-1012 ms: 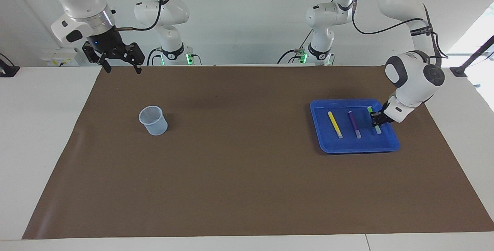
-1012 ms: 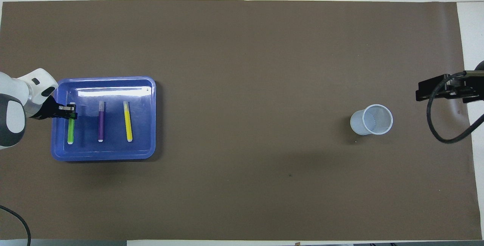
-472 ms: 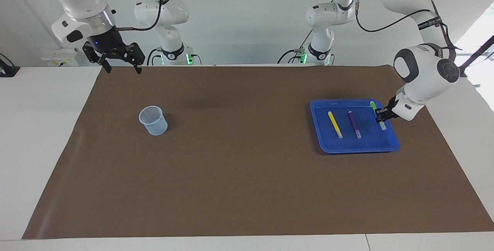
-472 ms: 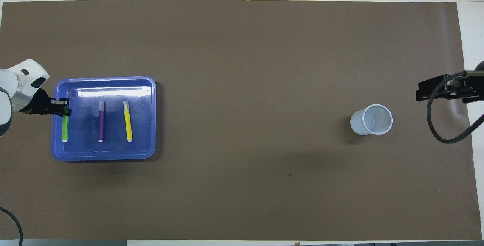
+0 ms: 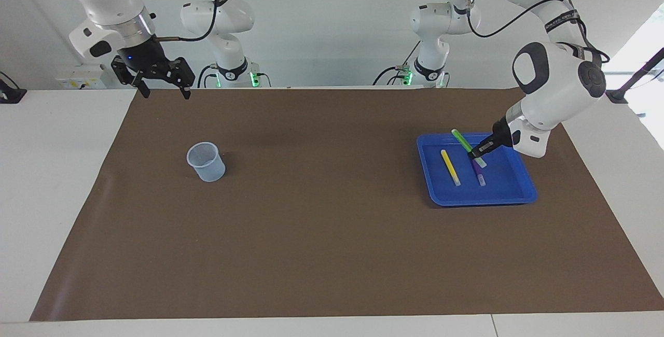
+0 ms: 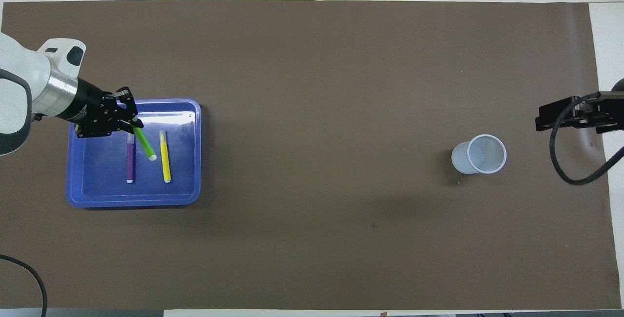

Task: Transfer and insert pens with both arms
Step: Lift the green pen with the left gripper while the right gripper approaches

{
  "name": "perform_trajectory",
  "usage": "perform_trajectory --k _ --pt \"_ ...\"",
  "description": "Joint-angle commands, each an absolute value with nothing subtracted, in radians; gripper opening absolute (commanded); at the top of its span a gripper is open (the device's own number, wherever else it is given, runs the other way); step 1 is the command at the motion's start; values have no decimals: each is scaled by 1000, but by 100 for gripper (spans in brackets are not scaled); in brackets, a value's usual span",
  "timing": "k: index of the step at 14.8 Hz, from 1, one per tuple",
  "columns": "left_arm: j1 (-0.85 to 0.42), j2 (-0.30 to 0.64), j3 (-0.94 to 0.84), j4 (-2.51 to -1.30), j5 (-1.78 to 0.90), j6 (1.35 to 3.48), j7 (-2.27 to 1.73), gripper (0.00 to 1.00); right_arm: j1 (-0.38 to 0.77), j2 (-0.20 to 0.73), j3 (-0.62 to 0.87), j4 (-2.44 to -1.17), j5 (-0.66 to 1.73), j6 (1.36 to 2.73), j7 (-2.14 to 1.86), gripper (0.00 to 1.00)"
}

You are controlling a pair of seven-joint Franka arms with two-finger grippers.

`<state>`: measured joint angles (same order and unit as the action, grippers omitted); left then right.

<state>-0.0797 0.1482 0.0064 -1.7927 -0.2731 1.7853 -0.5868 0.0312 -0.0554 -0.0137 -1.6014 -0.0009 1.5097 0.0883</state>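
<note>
Facing view shows you, nearest to the robots, the right gripper (image 5: pixel 162 92) hanging wide open over the edge of the brown mat (image 5: pixel 332 254) at the right arm's end; that arm waits, probably to receive a pen. A little farther stands the translucent cup (image 5: pixel 206 161), upright and alone on the mat, mouth open upward, I think as the place for insertion.

At the left arm's end the blue tray (image 5: pixel 511 197) lies on the surface. Your left gripper (image 5: pixel 477 153) is over the tray, closed on the green pen (image 5: pixel 461 139), which is lifted and tilted, its pale end pointing down toward the tray in the overhead view. The purple pen (image 5: pixel 478 170) and the yellow pen (image 5: pixel 450 167) lie flat in the tray, side by side and apart, so each can be taken alone. The purple one is partly under the gripper.

Between tray and cup the mat has nothing on it, so you have free room for the handover. Mind only the tray rim.
</note>
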Motion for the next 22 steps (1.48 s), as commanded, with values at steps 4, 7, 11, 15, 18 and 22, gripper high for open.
perform_trajectory --k 4,7,11,15,18,22 --pt "-103 75 15 -1796 -527 1759 -984 0 28 -61 -3 -1611 93 1545 124 100" --pt "-104 25 -6 -1815 -633 1764 -1181 0 47 -61 11 -1617 239 1600 239 100" --pt "-124 -47 -6 -1882 -753 1788 -1351 0 141 -64 12 -1638 406 1687 473 100" --pt "-176 -90 -8 -1951 -895 1859 -1535 0 250 -63 14 -1654 527 1836 583 100" --pt "-216 -132 -8 -2015 -981 1931 -1585 0 336 -55 14 -1670 581 1943 626 100" --pt "-247 -179 -8 -2089 -1077 1986 -1603 0 434 -46 14 -1729 638 2087 629 100"
